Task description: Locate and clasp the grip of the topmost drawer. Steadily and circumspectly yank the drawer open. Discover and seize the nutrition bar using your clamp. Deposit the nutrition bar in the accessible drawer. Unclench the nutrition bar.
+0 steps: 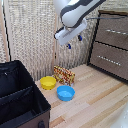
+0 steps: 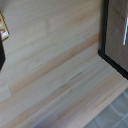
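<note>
The dark-brown dresser stands at the exterior view's right. Its topmost drawer (image 1: 112,31) is closed and carries a silver bar handle (image 1: 116,31). The nutrition bar (image 1: 64,75), a red and yellow printed packet, stands on edge on the wooden table top behind two bowls. My gripper (image 1: 74,42) hangs high in the air, left of the dresser and above the packet, its blue-tipped fingers apart and holding nothing. In the wrist view a corner of the nutrition bar (image 2: 2,27) shows at the frame edge, and the dresser front (image 2: 116,35) with a silver handle (image 2: 125,30) is in view.
A yellow bowl (image 1: 48,82) and a blue bowl (image 1: 65,92) sit on the table top in front of the packet. A large black fabric box (image 1: 20,97) fills the exterior view's lower left. The lower drawer (image 1: 110,59) is closed. A slatted wall stands behind.
</note>
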